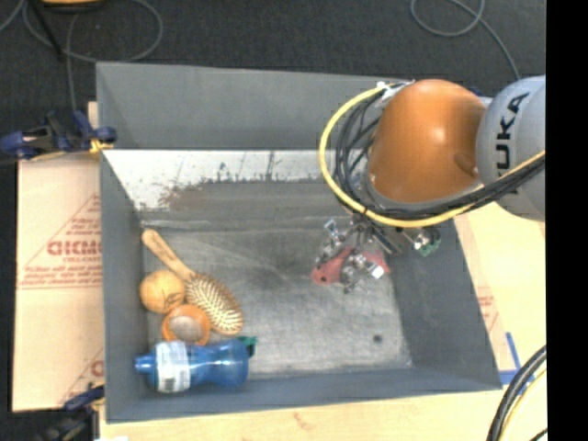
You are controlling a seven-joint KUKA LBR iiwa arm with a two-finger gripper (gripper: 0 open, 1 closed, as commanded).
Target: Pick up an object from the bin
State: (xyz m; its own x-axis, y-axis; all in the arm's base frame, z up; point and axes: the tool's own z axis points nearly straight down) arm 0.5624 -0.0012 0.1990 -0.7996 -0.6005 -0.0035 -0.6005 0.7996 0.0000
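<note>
Fingers [355,263], open or closed unclear, by reddish thing [327,273]; hairbrush [215,305], ball, round open orange thing, blue bottle [193,366] far left.

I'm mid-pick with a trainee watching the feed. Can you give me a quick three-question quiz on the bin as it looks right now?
1. Multiple choice: where does the tool hang in the grey metal bin?
A) right of centre, apart from the heap
B) over a bottle
C) over a hairbrush

2. True or false: the blue plastic bottle in the view's lower-left corner stands upright.

3. Fill in: the long-handled wooden hairbrush lies beside a ball and a round, open ____ thing.

Key: 1 A. 2 false, it lies on its side. 3 orange.
</note>
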